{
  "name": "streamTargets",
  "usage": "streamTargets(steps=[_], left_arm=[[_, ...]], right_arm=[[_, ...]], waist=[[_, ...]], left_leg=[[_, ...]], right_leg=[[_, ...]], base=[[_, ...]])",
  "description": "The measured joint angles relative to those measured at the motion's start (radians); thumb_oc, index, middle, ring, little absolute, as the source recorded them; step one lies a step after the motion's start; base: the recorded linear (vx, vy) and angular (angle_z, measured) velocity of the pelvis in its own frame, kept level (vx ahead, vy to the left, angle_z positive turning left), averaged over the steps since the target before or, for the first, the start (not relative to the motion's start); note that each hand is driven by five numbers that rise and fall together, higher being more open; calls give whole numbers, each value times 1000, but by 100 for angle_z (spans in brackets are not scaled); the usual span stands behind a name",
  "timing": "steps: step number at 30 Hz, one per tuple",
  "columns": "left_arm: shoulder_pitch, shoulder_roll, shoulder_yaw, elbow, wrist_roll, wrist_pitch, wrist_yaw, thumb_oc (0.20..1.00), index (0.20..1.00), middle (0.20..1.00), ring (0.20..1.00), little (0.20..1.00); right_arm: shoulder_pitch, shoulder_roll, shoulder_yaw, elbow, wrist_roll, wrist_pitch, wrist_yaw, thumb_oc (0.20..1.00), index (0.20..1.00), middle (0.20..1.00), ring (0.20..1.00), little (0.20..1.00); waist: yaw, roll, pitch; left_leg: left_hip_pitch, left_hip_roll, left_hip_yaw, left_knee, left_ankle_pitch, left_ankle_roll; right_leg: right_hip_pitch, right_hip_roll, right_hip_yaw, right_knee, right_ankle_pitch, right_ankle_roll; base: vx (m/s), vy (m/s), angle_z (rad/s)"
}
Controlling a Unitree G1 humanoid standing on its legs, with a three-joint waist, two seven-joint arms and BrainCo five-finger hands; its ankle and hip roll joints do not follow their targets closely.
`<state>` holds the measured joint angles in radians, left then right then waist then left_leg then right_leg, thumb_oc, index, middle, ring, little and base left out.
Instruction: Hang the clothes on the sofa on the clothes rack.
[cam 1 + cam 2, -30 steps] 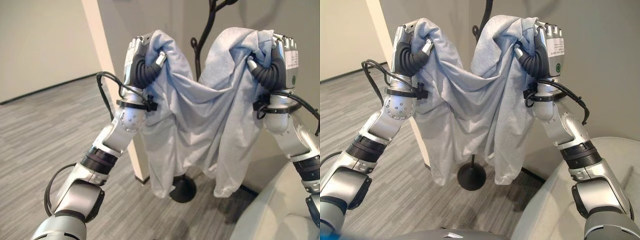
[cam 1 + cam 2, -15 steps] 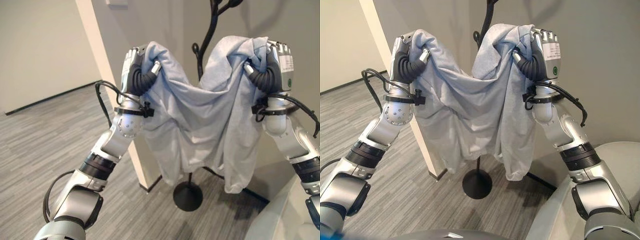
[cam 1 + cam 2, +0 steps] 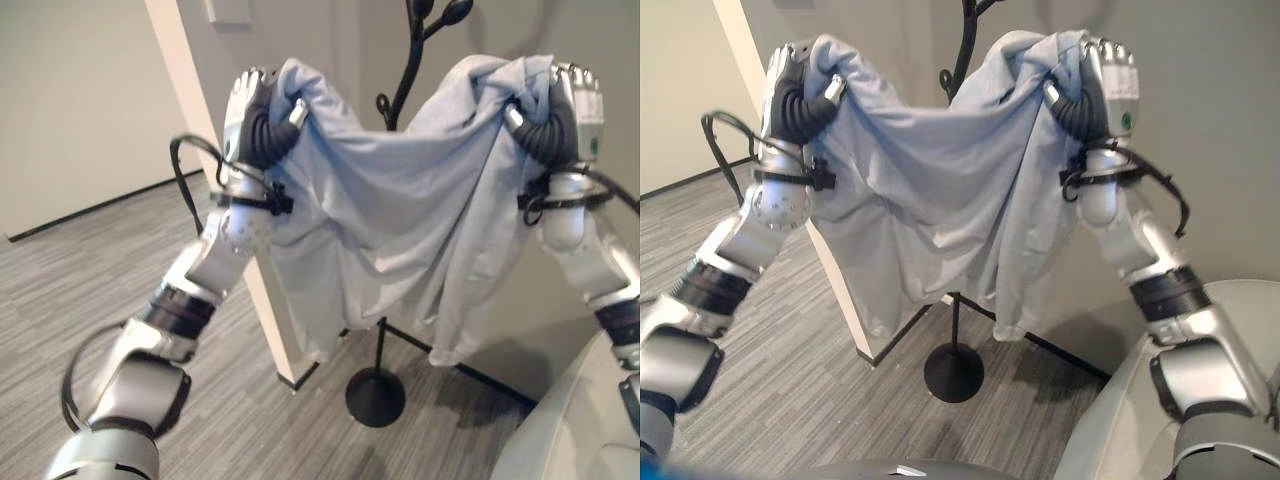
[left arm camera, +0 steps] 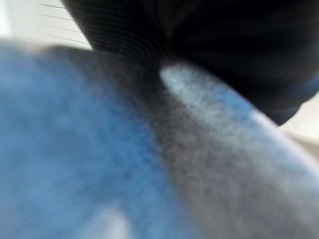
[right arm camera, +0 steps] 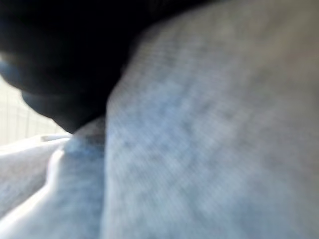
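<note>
A light grey garment (image 3: 400,220) hangs stretched between my two raised hands, sagging in the middle. My left hand (image 3: 256,112) is shut on its left top edge, my right hand (image 3: 566,110) on its right top edge. Behind the cloth stands the black clothes rack (image 3: 412,60), its curved branches rising above the garment's sag and its pole and round base (image 3: 375,396) showing below the hem. The cloth (image 4: 99,164) lies pressed close against the left wrist view, and the cloth (image 5: 209,139) against the right wrist view too.
A cream wall corner (image 3: 200,120) stands just behind my left hand. Grey carpet (image 3: 60,290) spreads to the left. The pale sofa's edge (image 3: 570,430) curves in at the lower right, under my right arm.
Both hands have lifted the garment higher and spread it wider, so it sags less. Its hem now hangs well above the rack's base. The camera has tilted up a little.
</note>
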<state>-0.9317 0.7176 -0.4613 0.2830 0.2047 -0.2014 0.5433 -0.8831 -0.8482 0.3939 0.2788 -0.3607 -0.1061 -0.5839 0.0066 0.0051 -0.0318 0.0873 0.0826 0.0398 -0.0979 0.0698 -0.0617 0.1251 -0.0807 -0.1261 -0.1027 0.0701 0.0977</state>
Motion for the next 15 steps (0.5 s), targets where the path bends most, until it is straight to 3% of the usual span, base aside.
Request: streamTargets(steps=[7,15], left_arm=[[-293,38,-175,132,5,0,5,200,200,200,200,200],[-424,31,-336,293,15,-4,-3,200,200,200,200,200]], right_arm=[[-321,-34,161,235,104,10,0,200,200,200,200,200],[-445,0,332,424,175,11,49,200,200,200,200,200]], waist=[[-22,5,-12],[-32,30,-42]], left_leg=[[1,-1,2,5,7,-1],[-4,1,5,0,3,-6]], right_leg=[[-1,0,0,2,0,-2],[-8,2,0,5,-1,-2]], base=[[0,0,0],[-5,-1,-2]])
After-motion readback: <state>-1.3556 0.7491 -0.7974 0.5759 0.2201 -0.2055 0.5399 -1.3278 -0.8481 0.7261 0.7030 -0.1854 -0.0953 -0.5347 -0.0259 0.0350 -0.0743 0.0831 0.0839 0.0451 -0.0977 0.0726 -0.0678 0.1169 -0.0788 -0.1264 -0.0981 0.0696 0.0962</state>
